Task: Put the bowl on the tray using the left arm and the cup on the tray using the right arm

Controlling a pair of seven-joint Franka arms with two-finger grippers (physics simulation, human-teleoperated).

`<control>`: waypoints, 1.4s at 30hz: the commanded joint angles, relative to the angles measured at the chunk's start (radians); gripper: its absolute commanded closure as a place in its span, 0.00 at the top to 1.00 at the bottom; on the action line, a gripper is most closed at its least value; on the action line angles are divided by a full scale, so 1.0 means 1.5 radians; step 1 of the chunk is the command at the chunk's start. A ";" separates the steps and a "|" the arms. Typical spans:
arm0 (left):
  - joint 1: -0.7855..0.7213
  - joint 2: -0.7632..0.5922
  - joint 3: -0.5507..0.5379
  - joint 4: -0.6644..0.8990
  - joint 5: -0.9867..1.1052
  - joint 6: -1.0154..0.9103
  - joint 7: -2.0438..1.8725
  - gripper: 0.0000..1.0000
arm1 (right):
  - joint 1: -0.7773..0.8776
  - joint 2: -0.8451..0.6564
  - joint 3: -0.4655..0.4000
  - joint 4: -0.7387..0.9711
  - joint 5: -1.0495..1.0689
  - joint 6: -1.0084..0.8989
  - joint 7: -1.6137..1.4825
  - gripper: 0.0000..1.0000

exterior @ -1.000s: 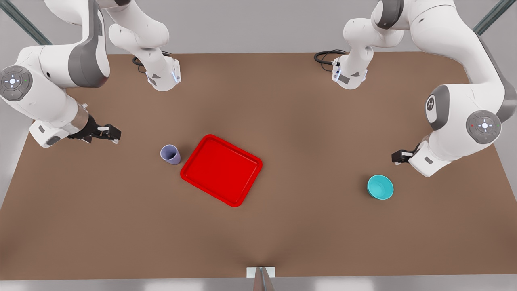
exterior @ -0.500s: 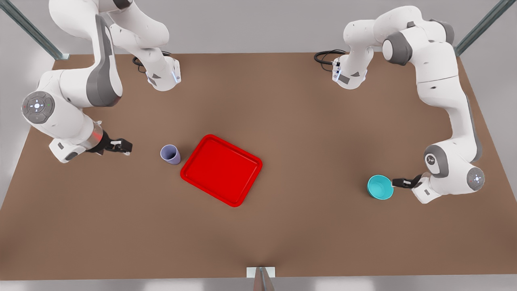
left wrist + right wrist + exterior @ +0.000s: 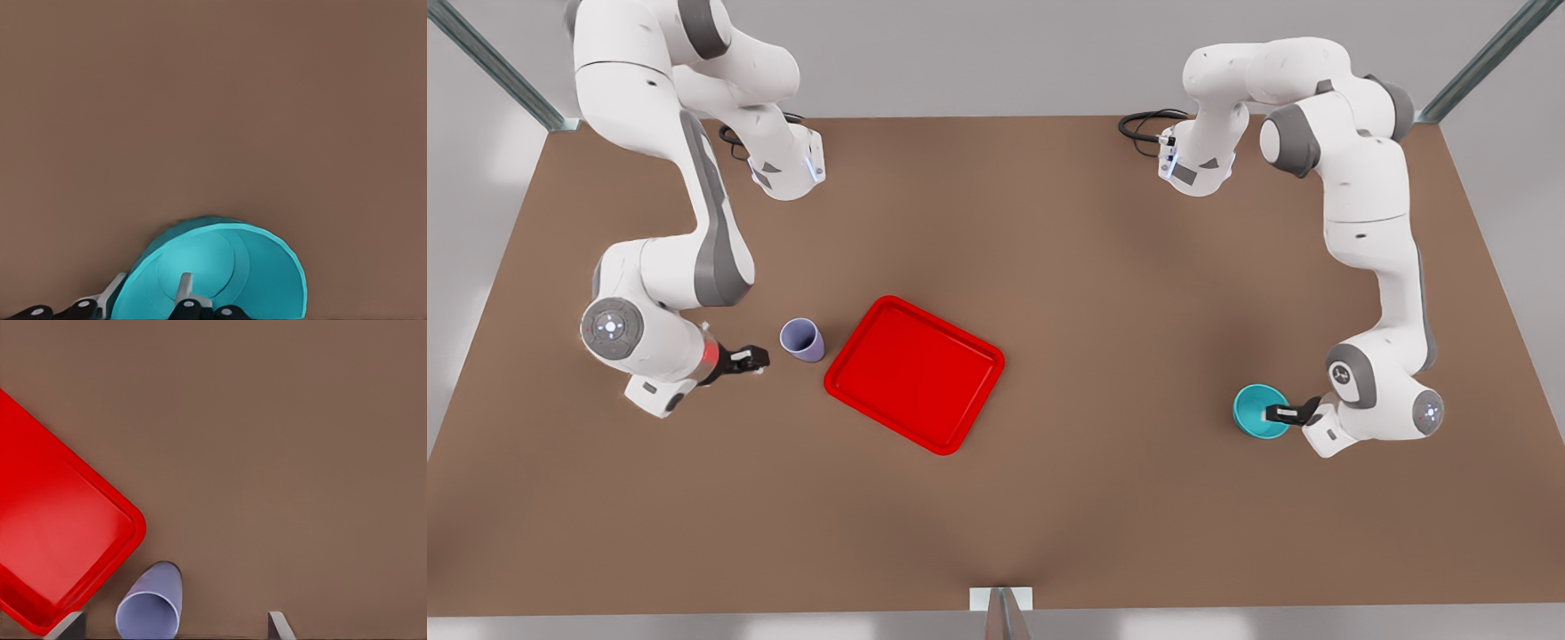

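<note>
Brown tabletop (image 3: pixel 1049 524), near to far: at right the left end effector (image 3: pixel 1279 413) straddles the bowl (image 3: pixel 1256 411) rim, one finger inside, not clamped, risking tipping; at left the right end effector (image 3: pixel 758 358) stands open beside the cup (image 3: pixel 802 340), which could be knocked against the adjacent empty tray (image 3: pixel 914 373).

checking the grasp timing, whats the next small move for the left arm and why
Probably close the left gripper on the bowl: its fingers straddle the bowl's rim, one inside and one outside, with a gap showing.
</note>
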 commanded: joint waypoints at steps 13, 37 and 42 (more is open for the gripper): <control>-0.005 -0.014 -0.022 0.019 -0.024 -0.045 -0.015 0.21 | -0.017 -0.036 -0.001 -0.249 0.008 0.172 -0.008 1.00; -0.424 0.030 -0.228 0.141 -0.049 0.238 -0.850 0.21 | -0.009 -0.025 0.012 -0.347 0.011 0.219 -0.039 0.75; -0.445 0.058 -0.227 0.138 -0.048 0.239 -0.847 0.21 | -0.009 -0.014 0.012 -0.349 0.020 0.219 -0.039 0.69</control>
